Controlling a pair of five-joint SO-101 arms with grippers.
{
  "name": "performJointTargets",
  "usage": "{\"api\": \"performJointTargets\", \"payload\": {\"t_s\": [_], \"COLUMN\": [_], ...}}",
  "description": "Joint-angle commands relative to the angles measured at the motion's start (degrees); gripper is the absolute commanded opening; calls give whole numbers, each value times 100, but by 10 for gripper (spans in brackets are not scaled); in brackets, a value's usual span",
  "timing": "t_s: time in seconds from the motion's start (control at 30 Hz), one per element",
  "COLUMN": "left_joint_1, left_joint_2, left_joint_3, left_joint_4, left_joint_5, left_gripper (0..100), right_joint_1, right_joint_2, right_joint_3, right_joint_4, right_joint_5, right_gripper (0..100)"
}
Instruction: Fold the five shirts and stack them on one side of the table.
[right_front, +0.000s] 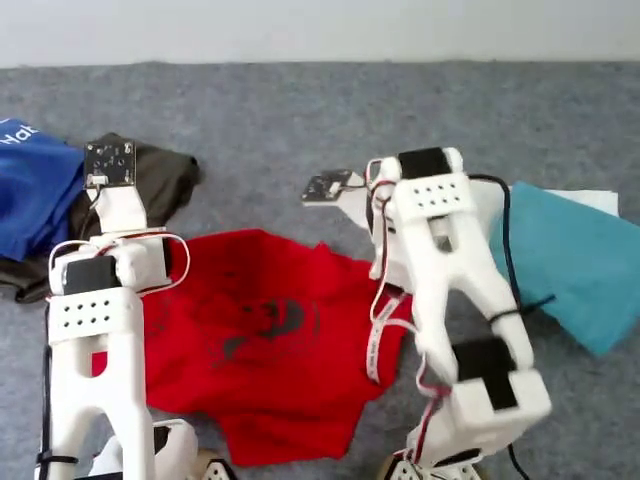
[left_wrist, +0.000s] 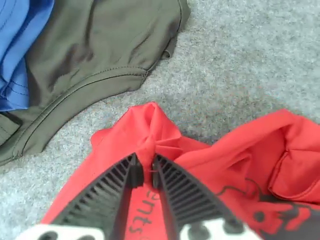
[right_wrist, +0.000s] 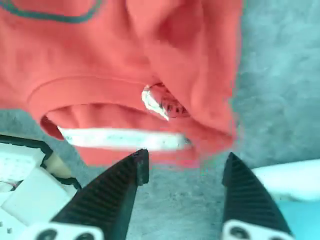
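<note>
Looking down from the high view, the red shirt (right_front: 270, 340) lies spread and rumpled in the middle of the grey counter (right_front: 300, 120), between the two arms. The left arm (right_front: 95, 330) stands over its left edge and the right arm (right_front: 450, 270) over its right edge. At the far left, a blue shirt (right_front: 35, 185) sits bunched on top of an olive shirt (right_front: 165, 180). Off to the right lies a teal shirt (right_front: 575, 260), with a white cloth (right_front: 598, 200) peeking out behind it.

On to the left wrist view. The left pincer (left_wrist: 143, 171) is clamped tight on a raised fold of the red shirt (left_wrist: 210, 160), the cloth peaking up just past the jaw tips. Beyond it on the counter lies the olive shirt (left_wrist: 90, 55), apart from the red one, with the blue shirt (left_wrist: 20, 45) overlapping its far side.

Now the right wrist view. The right pincer (right_wrist: 187, 165) hangs with its jaws spread wide and nothing between them, just off the red shirt's collar (right_wrist: 120, 137). The collar's pale inner band faces the camera. Grey counter shows between the jaws, and a patch of teal (right_wrist: 300, 220) sits at the corner.
</note>
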Motion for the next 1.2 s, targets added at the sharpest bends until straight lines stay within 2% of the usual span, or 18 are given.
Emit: {"api": "performJointTargets", "payload": {"t_s": [0.0, 0.13, 0.3, 0.47, 0.63, 0.97, 1.17], "left_joint_1": [35, 9, 35, 35, 0, -9, -9], "left_joint_2": [0, 0, -9, -9, -18, -35, -44], "left_joint_3": [-215, -215, -215, -215, -215, -145, -145], "left_joint_4": [-97, -62, -62, -62, -62, -53, -53], "left_joint_5": [-18, -9, -9, -9, -9, -9, -9], "left_gripper": [13, 13, 13, 13, 13, 13, 13], "right_joint_1": [-259, -374, -884, -1393, -1323, -1376, -1209], "right_joint_2": [-1051, -1596, -1253, -338, 1156, 3424, 3442], "right_joint_3": [79, 132, 9, -422, -1644, -4308, -4281], "right_joint_4": [268, 233, -268, -963, -927, 207, 259], "right_joint_5": [-79, -519, -1662, -2268, -2866, -3130, -3174], "right_gripper": [270, 270, 270, 270, 270, 270, 269]}}
